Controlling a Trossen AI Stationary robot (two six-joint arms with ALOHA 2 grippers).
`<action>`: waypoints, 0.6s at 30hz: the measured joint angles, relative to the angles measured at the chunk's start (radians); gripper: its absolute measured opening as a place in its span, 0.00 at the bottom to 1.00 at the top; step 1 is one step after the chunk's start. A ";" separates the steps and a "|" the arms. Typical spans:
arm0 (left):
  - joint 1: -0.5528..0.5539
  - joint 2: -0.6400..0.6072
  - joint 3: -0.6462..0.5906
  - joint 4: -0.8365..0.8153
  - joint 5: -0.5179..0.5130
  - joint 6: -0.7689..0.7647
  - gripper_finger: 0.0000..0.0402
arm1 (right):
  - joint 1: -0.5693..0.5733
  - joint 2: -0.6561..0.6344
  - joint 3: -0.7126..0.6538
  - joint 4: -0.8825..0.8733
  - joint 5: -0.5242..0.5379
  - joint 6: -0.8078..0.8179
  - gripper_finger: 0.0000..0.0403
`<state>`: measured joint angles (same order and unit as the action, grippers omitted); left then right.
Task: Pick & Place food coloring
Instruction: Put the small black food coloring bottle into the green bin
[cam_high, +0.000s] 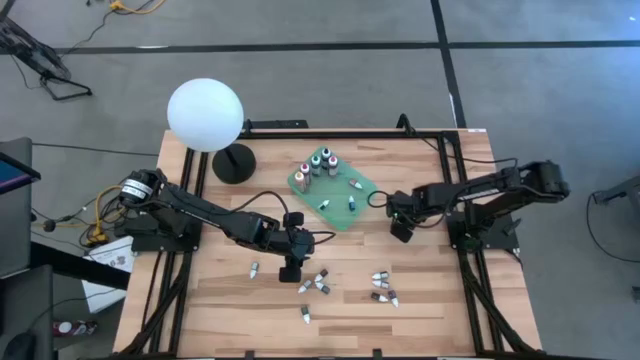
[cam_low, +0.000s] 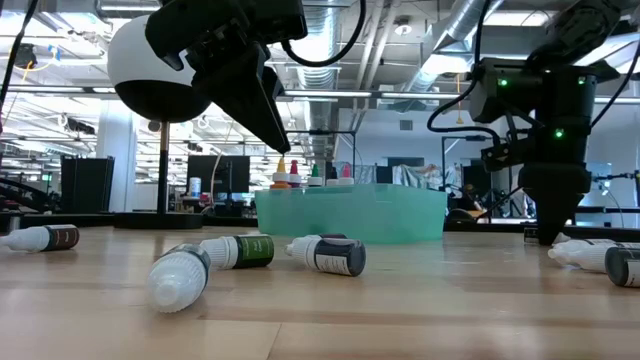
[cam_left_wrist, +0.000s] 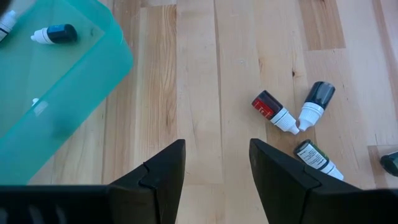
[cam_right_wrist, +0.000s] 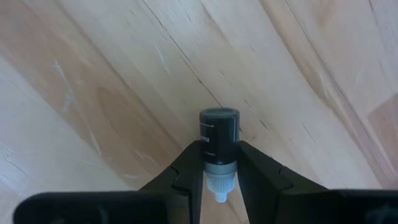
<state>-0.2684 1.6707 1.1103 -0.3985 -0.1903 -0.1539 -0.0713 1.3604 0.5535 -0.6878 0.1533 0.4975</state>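
Wooden tabletop (cam_high: 440, 300) beside green tray (cam_high: 300, 183): right gripper (cam_right_wrist: 219, 163) pinching small dark bottle (cam_right_wrist: 218, 138) near its neck, liable to slip or pivot; left gripper (cam_left_wrist: 216, 163) spread, idle nearby.

tray (cam_high: 338, 213): sat mid-bench, bottles standing and lying inside
lamp (cam_high: 205, 116): stood left of the tray, at the bench's far edge
loose bottles (cam_high: 318, 283): lay scattered on the bench (cam_high: 440, 300), nearer than the tray
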 joint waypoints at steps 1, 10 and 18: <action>0.000 0.000 0.000 0.000 0.000 0.000 0.43 | 0.000 0.002 0.010 -0.012 0.000 0.000 0.19; 0.000 0.000 0.000 -0.014 0.000 0.000 0.43 | 0.040 0.002 0.151 -0.114 -0.005 -0.031 0.19; 0.000 0.000 0.000 -0.015 0.000 0.000 0.43 | 0.108 0.001 0.320 -0.178 0.023 -0.094 0.19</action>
<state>-0.2687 1.6707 1.1103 -0.4133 -0.1902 -0.1543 0.0368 1.3609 0.8738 -0.8656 0.1760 0.4034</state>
